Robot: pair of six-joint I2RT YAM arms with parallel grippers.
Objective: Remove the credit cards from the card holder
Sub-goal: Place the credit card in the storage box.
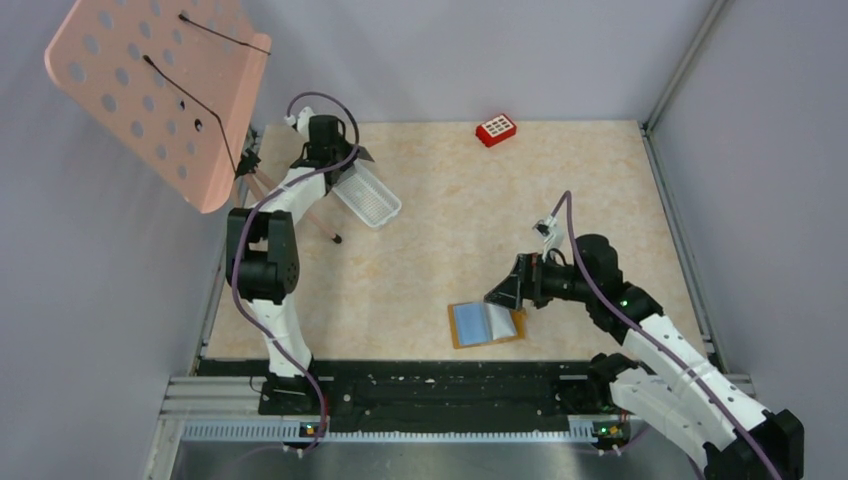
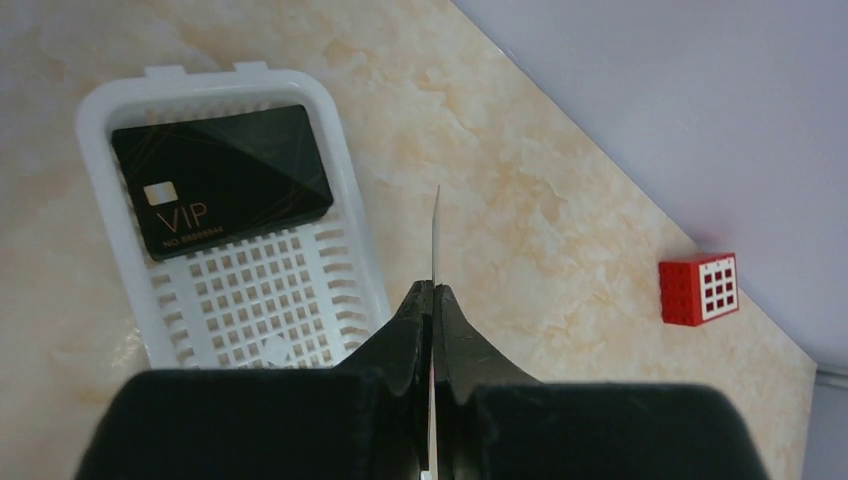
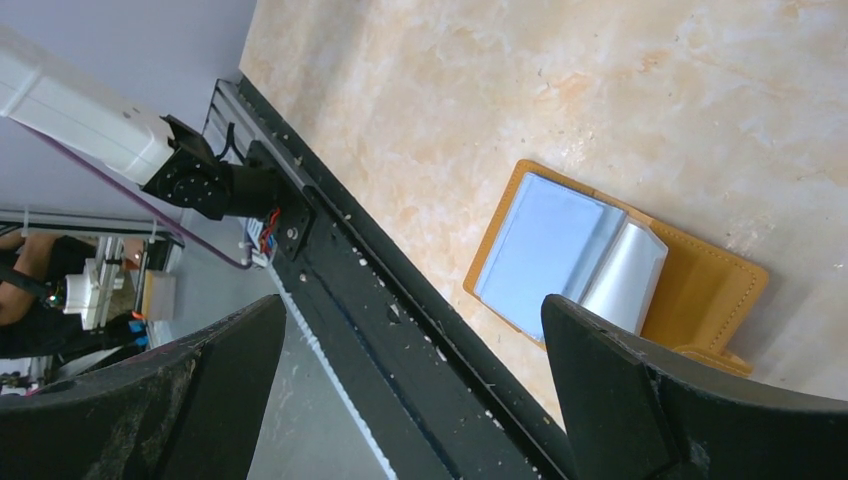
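Pinching a thin card (image 2: 436, 232) that shows only its edge, the left gripper (image 2: 433, 292) has its fingers pressed together on it, with the card sticking straight out past the tips. This gripper hangs over the table (image 2: 540, 190) at about 10 o'clock in the top view, just beside the right rim of a white mesh tray (image 2: 97, 112). A black card (image 2: 222, 178) marked VIP lies flat in the far end of that tray. A small red block (image 2: 698, 288) sits at 12 o'clock, close to the back wall and well apart from everything else.

The card holder (image 1: 487, 324) lies spread open at about 6 o'clock, near the front edge of the table. Its tan cover faces down, a light blue page lies flat on the left half, and a clear sleeve curls up at the spine. The right gripper (image 3: 412, 322) hovers over it with its fingers spread wide apart and nothing between them. In the wrist view the holder sits nearer the right finger, which overlaps its lower corner. They do not touch.
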